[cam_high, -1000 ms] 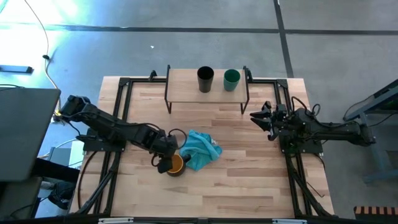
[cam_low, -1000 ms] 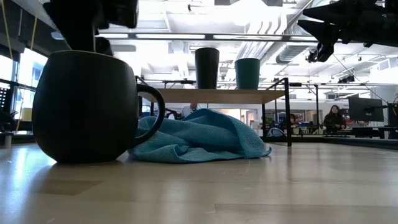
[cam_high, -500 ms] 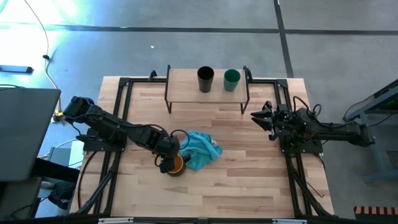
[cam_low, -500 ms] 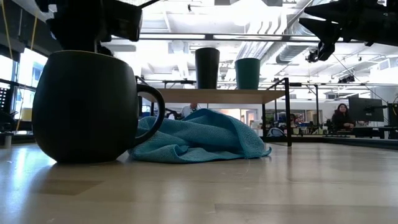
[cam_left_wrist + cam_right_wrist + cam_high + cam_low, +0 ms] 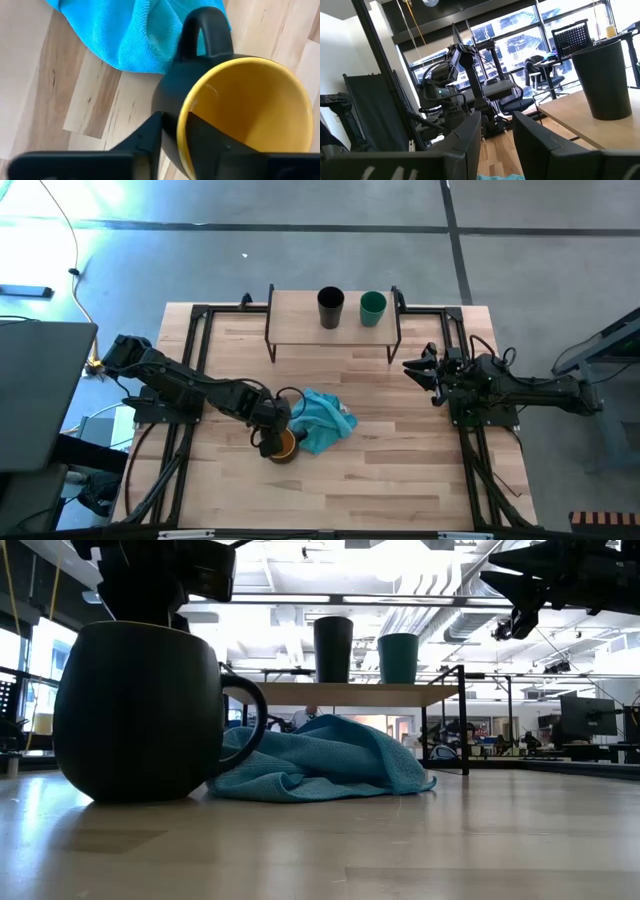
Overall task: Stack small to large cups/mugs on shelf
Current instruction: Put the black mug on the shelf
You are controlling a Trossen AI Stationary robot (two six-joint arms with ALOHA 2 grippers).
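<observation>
Fingers of left gripper straddle the dark mug rim, 1 inside, 1 outside, pinching the wall; mug sits on table touching teal cloth. Right gripper idle at right edge, fingers slightly apart, empty. Black cup and green cup upright on shelf.

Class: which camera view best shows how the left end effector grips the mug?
The left wrist view: the left end effector straddles the mug rim. The high view shows both small; the low view shows only the mug's side; the right wrist view misses it.
</observation>
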